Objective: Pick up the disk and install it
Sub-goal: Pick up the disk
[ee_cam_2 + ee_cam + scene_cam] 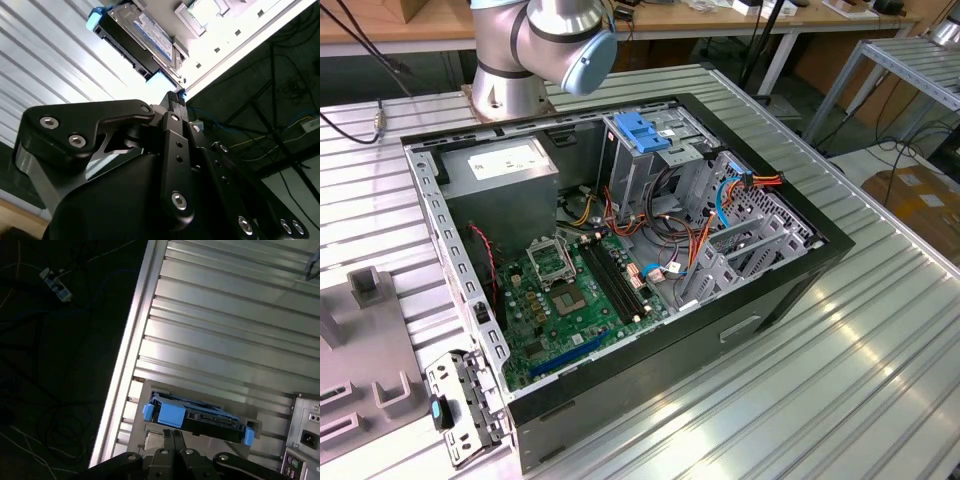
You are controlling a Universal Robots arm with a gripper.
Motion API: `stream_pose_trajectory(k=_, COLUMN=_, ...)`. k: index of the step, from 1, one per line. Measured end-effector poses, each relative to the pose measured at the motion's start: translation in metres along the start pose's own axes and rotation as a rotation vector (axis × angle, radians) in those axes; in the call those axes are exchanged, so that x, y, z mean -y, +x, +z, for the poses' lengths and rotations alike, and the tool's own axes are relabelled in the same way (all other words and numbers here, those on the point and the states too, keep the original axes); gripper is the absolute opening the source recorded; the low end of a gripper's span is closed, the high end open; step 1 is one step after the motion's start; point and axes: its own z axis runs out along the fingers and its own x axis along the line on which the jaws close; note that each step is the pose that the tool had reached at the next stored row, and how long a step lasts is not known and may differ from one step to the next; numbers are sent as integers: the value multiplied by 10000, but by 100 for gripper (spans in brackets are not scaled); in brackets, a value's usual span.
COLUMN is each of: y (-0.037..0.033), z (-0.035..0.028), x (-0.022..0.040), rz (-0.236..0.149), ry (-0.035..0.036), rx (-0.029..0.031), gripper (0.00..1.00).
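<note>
Looking down through my wrist cameras, I see a ribbed aluminium table (235,320) that ends at a straight edge, with dark floor (55,365) beyond it. In the exterior view an open computer case (790,290) sits on the same table, its motherboard (570,300) exposed. A grey power-supply box (505,165) sits in its far corner and an upright cage with a blue top (642,135) stands beside that. A grey fixture (370,340) lies at the exterior view's left, and wooden benches (420,25) line the room behind.

The arm (545,45) rises from its base at the table's far side, behind the case. The wrist cameras point down along the gripper (173,434) at the tabletop.

In the first wrist view the two fingertips stand pressed together with nothing between them. They are well above the disk (197,419), not touching it.

The disk rests on a grey holder plate (210,399) near the table's edge, outside the case and close to its rear panel (300,440). Its long axis runs along the table's ribs, crosswise to that edge, and blue plastic shows at both ends. A narrow dark side faces the gripper. In the second wrist view the white-and-blue label (152,32) shows on its broad face.
</note>
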Motion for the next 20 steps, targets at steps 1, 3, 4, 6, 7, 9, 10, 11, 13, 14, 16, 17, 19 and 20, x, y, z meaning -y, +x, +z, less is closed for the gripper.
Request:
stream_pose_trajectory(k=1, y=0, z=0, x=0, rz=-289, ry=-3, rx=-12, gripper=11)
stream_pose_trajectory(k=3, y=0, z=1, x=0, rz=-1006, ry=-10, rx=-44, gripper=11)
stream_pose_trajectory(k=4, y=0, z=1, x=0, rz=-1295, ry=-12, rx=-58, gripper=11)
stream_pose_trajectory(k=6, y=0, z=1, x=0, rz=-1692, ry=-16, rx=-74, gripper=11)
stream_pose_trajectory(k=7, y=0, z=1, x=0, rz=-1884, ry=-18, rx=-83, gripper=11)
stream_pose_trajectory(k=9, y=0, z=2, x=0, rz=-2253, ry=-22, rx=-99, gripper=11)
stream_pose_trajectory(k=10, y=0, z=2, x=0, rz=-2500, ry=-24, rx=-110, gripper=11)
stream_pose_trajectory(k=11, y=0, z=2, x=0, rz=-2689, ry=-27, rx=-118, gripper=11)
stream_pose_trajectory(k=13, y=0, z=2, x=0, rz=-3060, ry=-30, rx=-135, gripper=11)
stream_pose_trajectory(k=14, y=0, z=2, x=0, rz=-3316, ry=-32, rx=-146, gripper=11)
stream_pose_trajectory(k=16, y=0, z=2, x=0, rz=-3789, ry=-37, rx=-167, gripper=11)
stream_pose_trajectory(k=17, y=0, z=2, x=0, rz=-4105, ry=-40, rx=-181, gripper=11)
stream_pose_trajectory(k=19, y=0, z=2, x=0, rz=-4469, ry=-44, rx=-197, gripper=11)
stream_pose_trajectory(k=20, y=0, z=2, x=0, rz=-4655, ry=-46, rx=-205, gripper=11)
